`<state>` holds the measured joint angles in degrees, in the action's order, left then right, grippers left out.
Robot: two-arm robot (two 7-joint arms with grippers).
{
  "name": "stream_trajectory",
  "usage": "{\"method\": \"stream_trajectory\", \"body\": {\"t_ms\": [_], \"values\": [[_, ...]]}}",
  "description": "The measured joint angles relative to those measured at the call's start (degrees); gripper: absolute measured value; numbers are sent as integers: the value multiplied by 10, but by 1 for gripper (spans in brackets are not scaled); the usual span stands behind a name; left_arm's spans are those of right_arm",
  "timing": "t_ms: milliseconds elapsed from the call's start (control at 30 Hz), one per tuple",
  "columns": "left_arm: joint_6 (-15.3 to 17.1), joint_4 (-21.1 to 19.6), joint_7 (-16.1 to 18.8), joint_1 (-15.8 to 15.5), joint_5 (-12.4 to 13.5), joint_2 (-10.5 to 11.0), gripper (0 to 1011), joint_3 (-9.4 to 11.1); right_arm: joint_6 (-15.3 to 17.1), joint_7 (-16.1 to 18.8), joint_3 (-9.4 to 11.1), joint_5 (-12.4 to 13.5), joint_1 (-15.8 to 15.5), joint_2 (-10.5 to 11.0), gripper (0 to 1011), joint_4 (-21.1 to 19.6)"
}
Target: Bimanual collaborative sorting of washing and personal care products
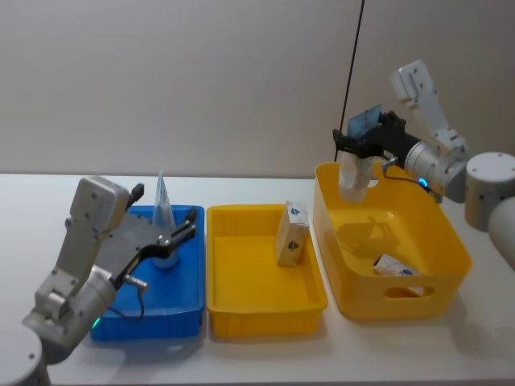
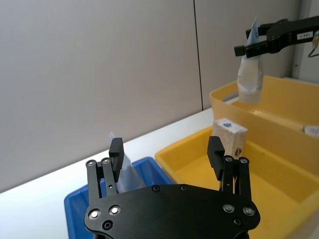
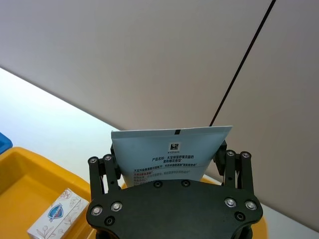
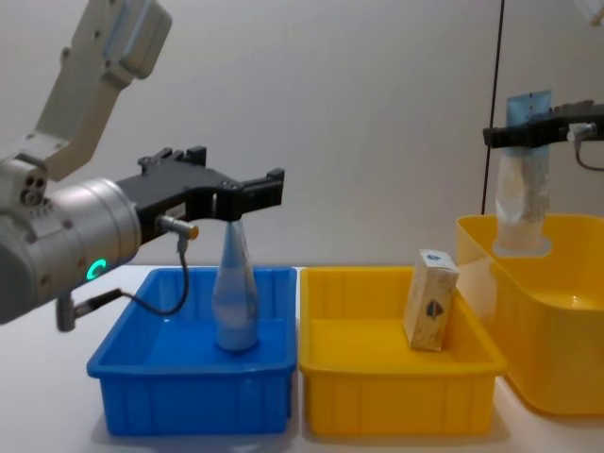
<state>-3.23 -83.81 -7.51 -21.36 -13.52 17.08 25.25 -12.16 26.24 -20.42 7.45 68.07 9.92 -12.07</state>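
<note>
On the white tabletop [image 1: 265, 354], above the deep yellow bin [image 1: 451, 241], the right pincer [image 1: 362, 143] is open around a pale tube [image 1: 354, 177] at its flat end, while the left pincer [image 4: 247, 200] stands spread wide near an upright tube [image 4: 234, 302] in the blue bin [image 4: 123, 377], and a small box [image 1: 291, 233] leans in the middle yellow bin [image 1: 241, 314].

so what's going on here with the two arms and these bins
The right gripper is open around a pale squeeze tube with a printed label, its flat crimped end between the jaws above the deep yellow plastic bin, where a small box already lies. The left gripper is open near the tip of a pale blue tapered tube standing upright in the blue plastic bin. A tan rectangular box with a blue mark leans in the shallow yellow bin between them.
</note>
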Motion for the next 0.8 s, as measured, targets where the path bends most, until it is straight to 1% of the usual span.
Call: {"method": "stream_trajectory", "body": {"t_ms": [333, 467, 633, 700, 733, 800], "values": [[30, -69, 51, 57, 15, 35, 1001, 6, 12, -19, 6, 8, -58, 8, 1002, -75], [36, -85, 63, 70, 19, 43, 1001, 7, 16, -27, 8, 10, -80, 11, 1002, -103], [40, -93, 68, 77, 21, 47, 1001, 8, 22, -35, 11, 14, -107, 15, 1002, -138], [40, -93, 69, 78, 21, 48, 1001, 8, 25, -40, 13, 16, -120, 17, 984, -156], [40, -93, 69, 78, 21, 48, 1001, 8, 27, -43, 14, 17, -129, 18, 951, -167], [40, -94, 69, 78, 21, 48, 1001, 8, 29, -46, 15, 18, -138, 19, 927, -179]]}}
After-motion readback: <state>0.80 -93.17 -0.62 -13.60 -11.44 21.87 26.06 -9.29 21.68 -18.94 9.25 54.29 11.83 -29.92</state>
